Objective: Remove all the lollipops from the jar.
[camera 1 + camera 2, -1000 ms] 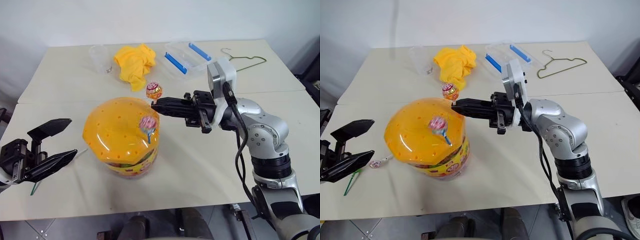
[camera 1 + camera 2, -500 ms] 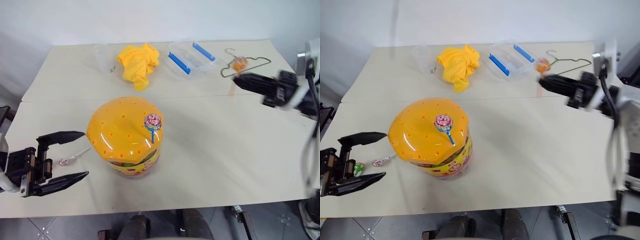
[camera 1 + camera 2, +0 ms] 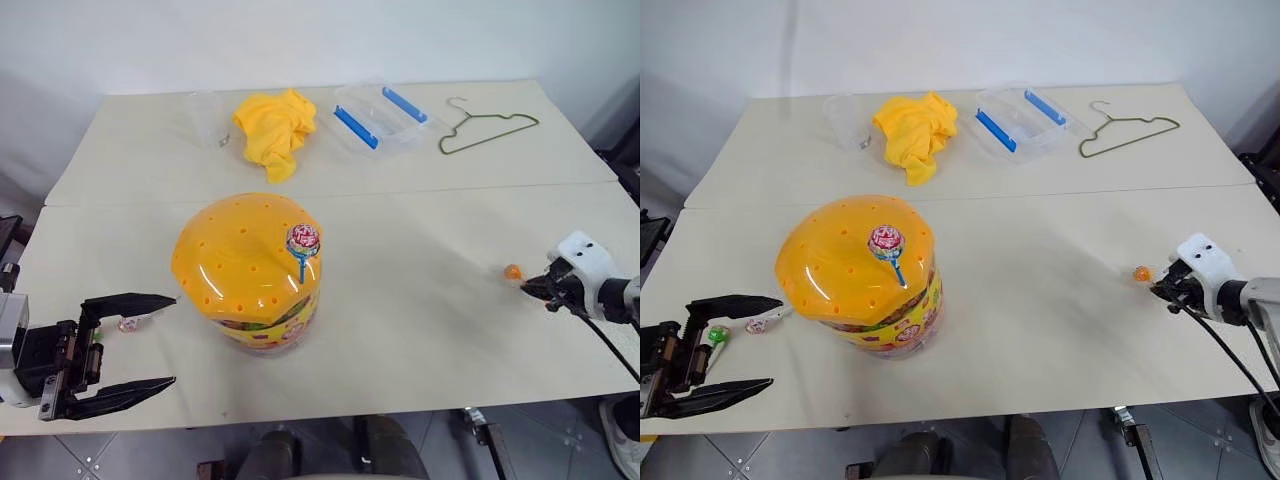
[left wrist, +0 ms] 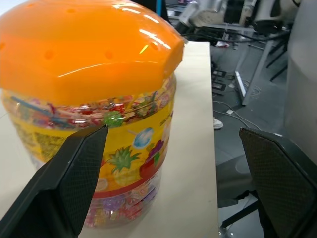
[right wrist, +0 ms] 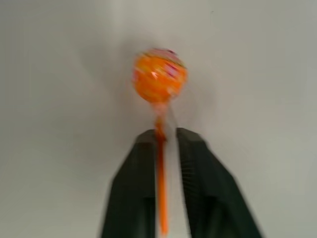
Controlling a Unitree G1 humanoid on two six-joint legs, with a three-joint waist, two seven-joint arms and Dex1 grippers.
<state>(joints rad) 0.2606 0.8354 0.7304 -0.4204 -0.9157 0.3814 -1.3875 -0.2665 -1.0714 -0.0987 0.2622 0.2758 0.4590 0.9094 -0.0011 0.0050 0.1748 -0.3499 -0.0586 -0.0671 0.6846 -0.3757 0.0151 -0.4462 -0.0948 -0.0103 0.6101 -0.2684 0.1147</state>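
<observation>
The right gripper (image 5: 162,144) sits low over the table (image 3: 1060,300) near its right edge, jaws slightly parted with the orange lollipop (image 5: 159,78) between them; its stick runs up the gap, so whether it is pinched or already loose I cannot tell. The stick's long axis lies along the jaws, candy head pointing away from the gripper. If the jaws part while it is off the table, the round head could roll toward the edge. The left gripper (image 3: 120,350) hangs beside the jar (image 3: 255,270), jaws spread wide and empty; closing or swinging in could shove the jar. One lollipop with a blue stick (image 3: 303,243) stands in the lid, head up, stick tilted. Two more (image 3: 758,325) lie on the table left of the jar.
</observation>
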